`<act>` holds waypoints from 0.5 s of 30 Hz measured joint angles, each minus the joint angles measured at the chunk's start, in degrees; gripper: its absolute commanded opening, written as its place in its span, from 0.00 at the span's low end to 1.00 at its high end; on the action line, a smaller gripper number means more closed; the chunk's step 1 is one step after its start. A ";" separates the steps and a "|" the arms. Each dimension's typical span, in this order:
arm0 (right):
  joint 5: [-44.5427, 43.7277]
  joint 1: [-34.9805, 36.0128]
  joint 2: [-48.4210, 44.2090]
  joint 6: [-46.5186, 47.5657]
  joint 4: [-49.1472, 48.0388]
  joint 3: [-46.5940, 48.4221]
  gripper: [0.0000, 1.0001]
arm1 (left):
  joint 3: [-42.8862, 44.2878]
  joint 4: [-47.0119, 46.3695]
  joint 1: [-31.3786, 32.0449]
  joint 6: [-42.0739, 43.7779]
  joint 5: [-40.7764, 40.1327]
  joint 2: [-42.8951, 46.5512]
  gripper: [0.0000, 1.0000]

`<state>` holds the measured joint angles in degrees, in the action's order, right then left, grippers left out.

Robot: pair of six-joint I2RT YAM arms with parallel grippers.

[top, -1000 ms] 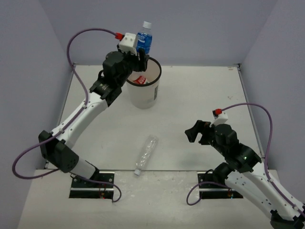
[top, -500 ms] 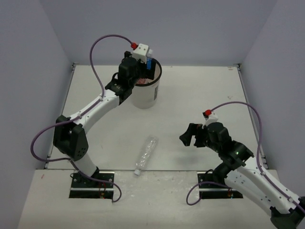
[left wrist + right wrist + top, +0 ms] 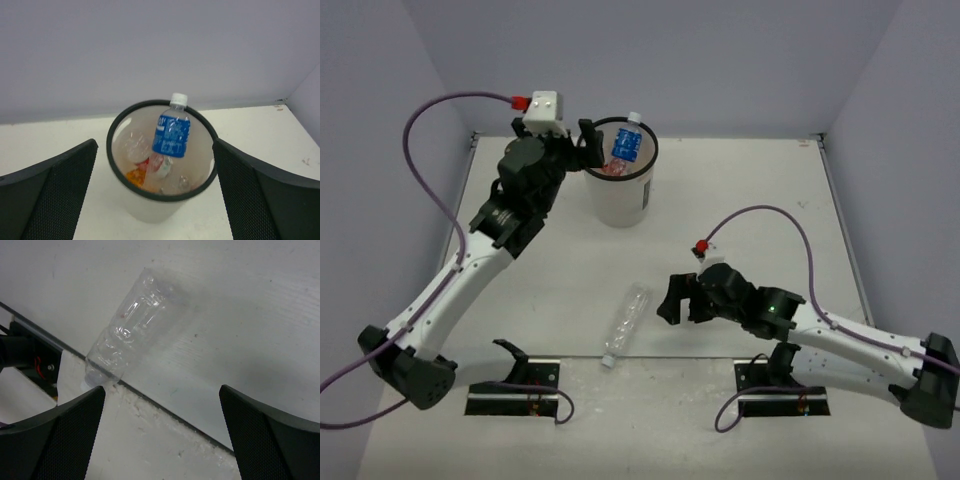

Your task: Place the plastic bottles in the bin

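The white bin (image 3: 620, 198) with a black rim stands at the back of the table. A blue-labelled bottle (image 3: 625, 146) leans upright inside it, cap above the rim, resting on the other bottles, clear of the gripper. My left gripper (image 3: 582, 150) hangs open just left of the rim. In the left wrist view the bin (image 3: 150, 212) also holds an orange bottle (image 3: 134, 176) and a red-labelled one (image 3: 146, 162) under the blue-labelled bottle (image 3: 172, 132). A clear unlabelled bottle (image 3: 627, 322) lies on the table near the front edge. My right gripper (image 3: 672, 298) is open just right of it, with the clear bottle (image 3: 127, 340) ahead of the left pad (image 3: 55, 440).
Two black base plates (image 3: 515, 390) (image 3: 782, 392) sit along the near edge, past a dark seam (image 3: 165, 412) in the table. Grey walls close the table on three sides. Purple cables (image 3: 430, 110) loop above both arms.
My left gripper opened and let the blue-labelled bottle drop into the bin, then drew back to the left. My right arm swung left and down toward the clear bottle.
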<state>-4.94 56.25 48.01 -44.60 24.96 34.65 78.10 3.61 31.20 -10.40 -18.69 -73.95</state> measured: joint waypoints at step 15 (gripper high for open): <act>-11.58 13.98 37.39 -24.17 -3.48 19.67 0.99 | -27.75 29.39 0.00 -24.59 -10.11 33.94 1.00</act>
<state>-16.52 70.23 85.41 -68.77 21.48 54.32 50.35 33.00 31.20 -34.99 -28.81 -40.01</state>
